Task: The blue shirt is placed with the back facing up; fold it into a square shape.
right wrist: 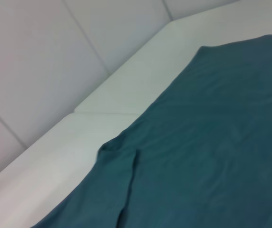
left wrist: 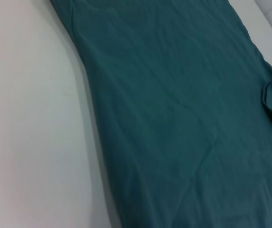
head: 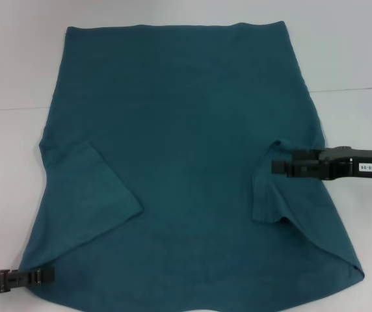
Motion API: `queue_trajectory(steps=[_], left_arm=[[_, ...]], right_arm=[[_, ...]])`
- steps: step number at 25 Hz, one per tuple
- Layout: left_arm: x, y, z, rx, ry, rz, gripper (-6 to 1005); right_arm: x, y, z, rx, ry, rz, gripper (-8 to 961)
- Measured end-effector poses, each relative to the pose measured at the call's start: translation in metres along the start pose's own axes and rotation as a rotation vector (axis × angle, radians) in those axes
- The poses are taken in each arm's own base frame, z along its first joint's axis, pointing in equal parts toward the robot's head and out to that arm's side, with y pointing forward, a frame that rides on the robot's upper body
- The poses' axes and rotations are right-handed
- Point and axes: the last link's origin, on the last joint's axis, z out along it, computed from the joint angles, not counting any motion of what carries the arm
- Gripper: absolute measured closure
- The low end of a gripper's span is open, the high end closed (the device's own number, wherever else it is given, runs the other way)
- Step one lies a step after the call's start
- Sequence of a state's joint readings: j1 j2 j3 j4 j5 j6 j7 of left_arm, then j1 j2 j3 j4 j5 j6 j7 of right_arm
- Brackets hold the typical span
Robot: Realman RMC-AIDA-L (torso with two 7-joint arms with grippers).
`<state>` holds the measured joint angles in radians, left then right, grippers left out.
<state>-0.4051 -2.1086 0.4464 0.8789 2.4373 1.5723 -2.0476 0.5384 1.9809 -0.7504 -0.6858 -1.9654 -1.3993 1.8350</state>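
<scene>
The blue shirt [head: 186, 130] lies spread flat on the white table [head: 10, 71], plain side up. Its left sleeve [head: 88, 195] is folded inward and lies flat on the body. The right sleeve [head: 268, 195] is also turned inward, and its upper edge rises to my right gripper [head: 276, 166], which is open at that fabric. My left gripper [head: 48, 275] sits low at the shirt's near left edge, touching the hem there. The left wrist view shows the shirt [left wrist: 174, 118] with the far sleeve fold. The right wrist view shows the shirt [right wrist: 212, 142] and the opposite sleeve fold.
Bare white tabletop [head: 355, 58] surrounds the shirt on the left, right and far sides. A seam in the table [head: 352, 89] runs across at mid-height. Padded white wall panels [right wrist: 41, 57] stand beyond the table's edge in the right wrist view.
</scene>
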Motion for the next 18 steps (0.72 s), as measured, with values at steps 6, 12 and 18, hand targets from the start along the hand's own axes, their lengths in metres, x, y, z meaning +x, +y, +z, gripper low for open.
queue_trajectory(steps=[6, 12, 18], left_arm=[[-0.0001, -0.0022, -0.0006, 0.015, -0.006, 0.002, 93], [0.0018, -0.0030, -0.0004, 0.024, -0.014, 0.009, 94], [0.0032, -0.0038, -0.0004, 0.034, -0.029, 0.017, 97]], right_arm=[[0.0015, -0.0001, -0.0025, -0.005, 0.006, 0.001, 8], [0.0022, -0.0005, -0.0024, -0.003, 0.006, 0.006, 9], [0.0026, -0.0004, -0.0014, -0.001, 0.004, 0.008, 9]])
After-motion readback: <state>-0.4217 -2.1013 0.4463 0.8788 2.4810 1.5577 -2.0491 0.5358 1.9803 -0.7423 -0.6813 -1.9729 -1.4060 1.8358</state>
